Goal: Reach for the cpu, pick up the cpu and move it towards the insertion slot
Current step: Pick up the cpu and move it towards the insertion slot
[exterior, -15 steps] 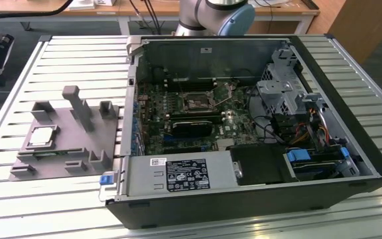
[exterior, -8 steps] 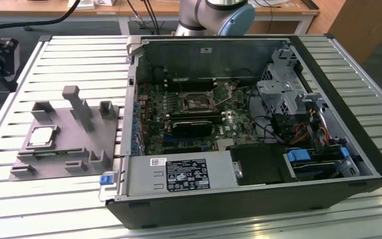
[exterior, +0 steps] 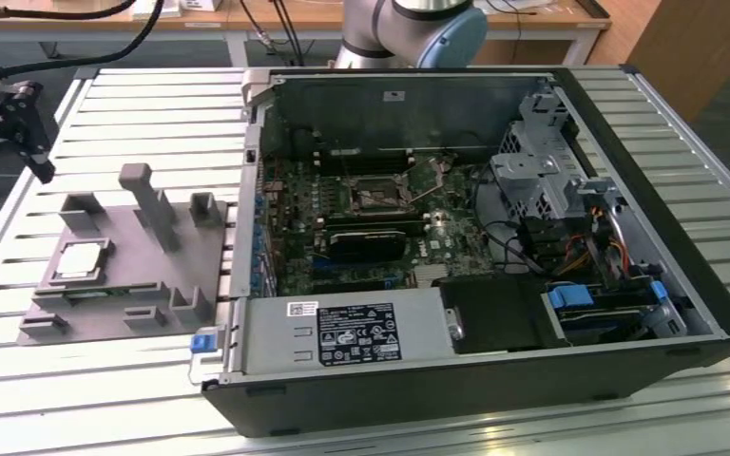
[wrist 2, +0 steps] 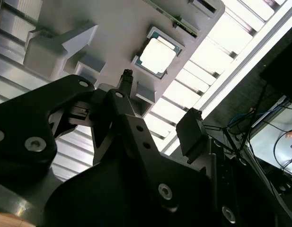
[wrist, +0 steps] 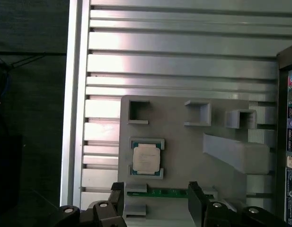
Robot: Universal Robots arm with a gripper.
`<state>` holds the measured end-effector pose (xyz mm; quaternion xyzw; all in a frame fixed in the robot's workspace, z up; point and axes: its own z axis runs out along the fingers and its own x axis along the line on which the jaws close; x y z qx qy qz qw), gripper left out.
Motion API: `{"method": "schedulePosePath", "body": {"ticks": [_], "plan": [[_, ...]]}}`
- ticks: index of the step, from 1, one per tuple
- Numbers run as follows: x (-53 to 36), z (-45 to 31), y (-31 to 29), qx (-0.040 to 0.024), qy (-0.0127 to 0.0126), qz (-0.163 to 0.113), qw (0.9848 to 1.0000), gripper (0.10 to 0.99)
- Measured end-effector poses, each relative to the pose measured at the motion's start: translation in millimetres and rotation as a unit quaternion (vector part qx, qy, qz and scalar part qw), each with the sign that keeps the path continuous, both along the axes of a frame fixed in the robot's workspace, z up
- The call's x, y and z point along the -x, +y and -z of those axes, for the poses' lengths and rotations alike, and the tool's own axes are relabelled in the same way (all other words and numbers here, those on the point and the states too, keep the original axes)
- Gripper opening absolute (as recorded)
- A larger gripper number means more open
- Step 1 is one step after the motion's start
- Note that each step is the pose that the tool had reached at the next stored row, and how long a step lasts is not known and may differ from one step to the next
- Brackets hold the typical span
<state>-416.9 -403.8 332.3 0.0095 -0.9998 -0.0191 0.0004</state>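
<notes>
The gripper [wrist: 155,202] hangs with its two black fingers [wrist: 116,198] spread apart and nothing between them. In the exterior view it sits by the edge of the slatted metal table [exterior: 149,104] on the exterior view's left, clear of everything below it.

The cpu [exterior: 83,258] lies flat, silvery face up, in a shallow square recess of the grey tray [exterior: 124,275]. The tray rests on the table near the edge on the exterior view's left, just beside the open computer case [exterior: 467,380]. The cpu is on the side of the tray away from the case, and the tray's upright posts [exterior: 149,199] stand between the two. In both wrist views the chip shows beyond the fingertips, untouched and apart from them. In the first wrist view it lies roughly in line with the gap between the fingers. A thin green strip [wrist: 170,192], possibly a memory module on its edge, sits in the tray between the cpu and the fingertips.

The insertion slot [exterior: 375,195] is the small dark square with a silver frame on the green motherboard [exterior: 339,237] inside the case. It lies toward the case's far wall and well apart from the cpu and the gripper. The arm's grey and blue base [exterior: 416,28] stands beyond the table's far edge, behind the case.
</notes>
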Motion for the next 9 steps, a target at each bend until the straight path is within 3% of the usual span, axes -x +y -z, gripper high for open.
{"method": "schedulePosePath", "body": {"ticks": [9], "plan": [[0.0, 16.4, 0.0, 0.0000, 0.0000, 0.000, 1.0000, 0.647]]}}
